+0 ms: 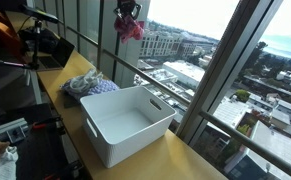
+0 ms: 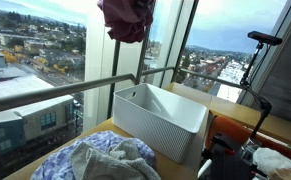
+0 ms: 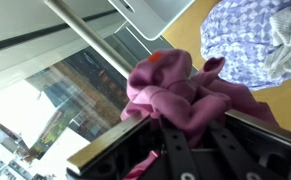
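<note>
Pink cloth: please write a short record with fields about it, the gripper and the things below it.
gripper: shut on pink cloth, high up by the window
pink cloth: bunched, hangs free, touches nothing else
bin: white, upright, open top, looks empty
pile: checked and pale clothes, on the table beside the bin
table: wooden, runs along the window
cloth straight over bin: cannot tell

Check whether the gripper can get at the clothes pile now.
Probably not: the gripper is shut on a pink cloth, high above the table. The pile lies uncovered beside the bin; only the full jaws hinder it.
</note>
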`<move>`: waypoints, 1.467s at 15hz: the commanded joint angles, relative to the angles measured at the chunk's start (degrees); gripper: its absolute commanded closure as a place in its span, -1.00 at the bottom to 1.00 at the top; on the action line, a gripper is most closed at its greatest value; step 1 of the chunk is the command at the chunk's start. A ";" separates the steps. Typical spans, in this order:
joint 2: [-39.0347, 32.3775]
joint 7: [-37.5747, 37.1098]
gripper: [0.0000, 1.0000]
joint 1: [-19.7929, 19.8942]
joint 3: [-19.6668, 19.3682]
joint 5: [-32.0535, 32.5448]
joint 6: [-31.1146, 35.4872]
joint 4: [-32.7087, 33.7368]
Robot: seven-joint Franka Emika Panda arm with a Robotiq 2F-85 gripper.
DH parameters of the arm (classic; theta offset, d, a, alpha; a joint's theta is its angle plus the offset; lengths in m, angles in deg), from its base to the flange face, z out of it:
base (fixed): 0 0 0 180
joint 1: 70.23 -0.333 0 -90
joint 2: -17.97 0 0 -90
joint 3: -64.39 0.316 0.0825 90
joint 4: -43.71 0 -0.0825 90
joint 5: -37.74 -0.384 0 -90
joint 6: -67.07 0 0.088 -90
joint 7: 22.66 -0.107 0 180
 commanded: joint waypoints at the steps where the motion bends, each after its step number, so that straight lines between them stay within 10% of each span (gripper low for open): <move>1: 2.31 1.33 0.93 -0.80 2.73 -4.64 -4.57 -1.80; 12: -7.30 1.57 0.93 -2.58 7.67 -13.18 5.29 -16.08; 21: -20.69 1.50 0.93 -3.59 7.95 -12.49 8.93 -12.23; 22: -21.88 1.59 0.33 -3.72 7.90 -12.38 8.87 -11.43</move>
